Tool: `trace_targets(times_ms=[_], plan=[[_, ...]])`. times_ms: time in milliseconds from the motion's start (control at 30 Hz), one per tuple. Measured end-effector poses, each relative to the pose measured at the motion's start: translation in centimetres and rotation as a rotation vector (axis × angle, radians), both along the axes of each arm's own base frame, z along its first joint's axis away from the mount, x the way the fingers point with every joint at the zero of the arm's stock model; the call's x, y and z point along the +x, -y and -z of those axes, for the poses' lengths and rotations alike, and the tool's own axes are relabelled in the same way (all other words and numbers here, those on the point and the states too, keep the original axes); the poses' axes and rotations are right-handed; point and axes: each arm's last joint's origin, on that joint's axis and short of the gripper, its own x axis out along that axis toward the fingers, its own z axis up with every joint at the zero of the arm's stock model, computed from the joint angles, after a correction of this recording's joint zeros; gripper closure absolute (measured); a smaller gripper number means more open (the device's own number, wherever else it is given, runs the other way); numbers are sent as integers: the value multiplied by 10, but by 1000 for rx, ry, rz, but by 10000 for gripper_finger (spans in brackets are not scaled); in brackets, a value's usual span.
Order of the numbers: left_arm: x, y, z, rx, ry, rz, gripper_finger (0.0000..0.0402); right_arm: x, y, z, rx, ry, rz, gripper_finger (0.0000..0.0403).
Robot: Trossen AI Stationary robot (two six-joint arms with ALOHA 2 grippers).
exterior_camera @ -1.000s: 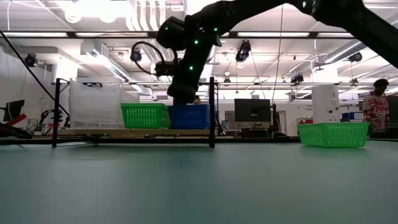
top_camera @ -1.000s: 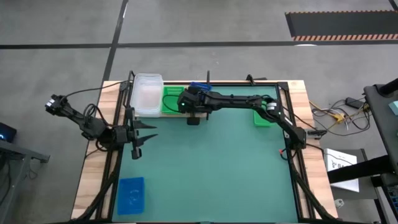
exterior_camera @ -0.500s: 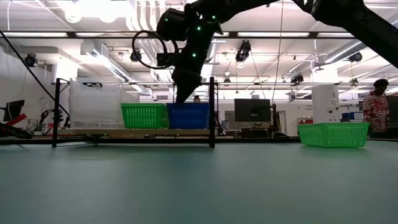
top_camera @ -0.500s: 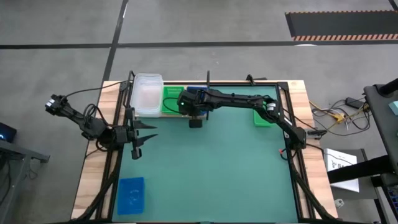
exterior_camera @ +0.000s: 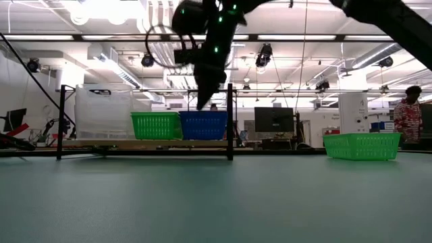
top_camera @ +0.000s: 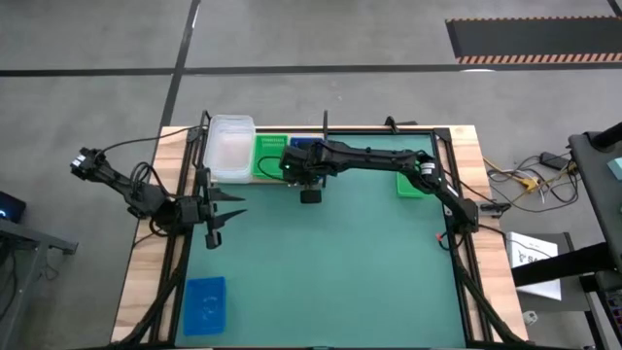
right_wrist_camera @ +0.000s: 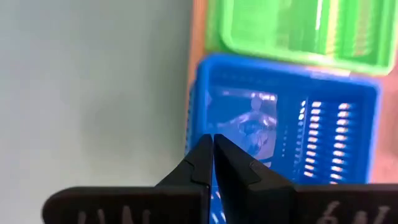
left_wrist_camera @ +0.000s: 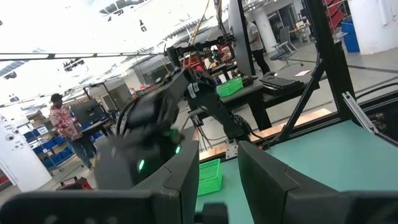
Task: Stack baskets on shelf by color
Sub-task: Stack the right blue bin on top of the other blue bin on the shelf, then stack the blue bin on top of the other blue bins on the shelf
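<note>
The shelf (top_camera: 260, 179) stands at the mat's far left. On its board rest a stack of clear baskets (top_camera: 231, 148), a green basket (top_camera: 269, 154) and a blue basket (right_wrist_camera: 286, 124), side by side. In the low view they show as clear (exterior_camera: 102, 112), green (exterior_camera: 156, 125) and blue (exterior_camera: 204, 125). My right gripper (right_wrist_camera: 213, 142) is shut and empty. It points down just above the blue basket's near wall, as the low view (exterior_camera: 202, 103) shows. My left gripper (top_camera: 231, 206) is open and empty at the mat's left edge.
A second green basket (top_camera: 412, 184) sits on the mat at the far right. Another blue basket (top_camera: 205, 304) lies at the near left corner. The shelf's black uprights (exterior_camera: 230, 121) stand beside my right gripper. A person (exterior_camera: 408, 115) stands in the room beyond the table.
My right gripper has risen from the blue basket and drawn a little toward the table's near edge. The blue basket stays on the shelf beside the green one.
</note>
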Motion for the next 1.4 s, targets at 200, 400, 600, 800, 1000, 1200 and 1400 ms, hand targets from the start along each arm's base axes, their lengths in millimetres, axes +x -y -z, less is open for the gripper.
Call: trace_targets(times_ms=[200, 400, 600, 800, 1000, 1200, 1400], plan=[[5, 3, 1, -6, 0, 1, 306, -3, -47, -21, -4, 36, -101, 394], [14, 8, 3, -5, -2, 1, 306, -13, -92, -32, 6, 19, -182, 394], [23, 13, 6, -3, -6, 1, 306, -24, -126, -35, 26, 13, -215, 394], [31, 18, 8, 12, -33, 2, 306, -40, -150, -25, 56, -32, -204, 394], [39, 22, 9, -19, -23, 5, 306, -63, -170, -17, 80, -7, -200, 394], [50, 29, 14, -132, -14, 21, 306, -86, -184, -10, 88, 146, -285, 394], [64, 47, 40, -374, -136, 133, 306, -108, -181, -10, 65, 361, -376, 394]])
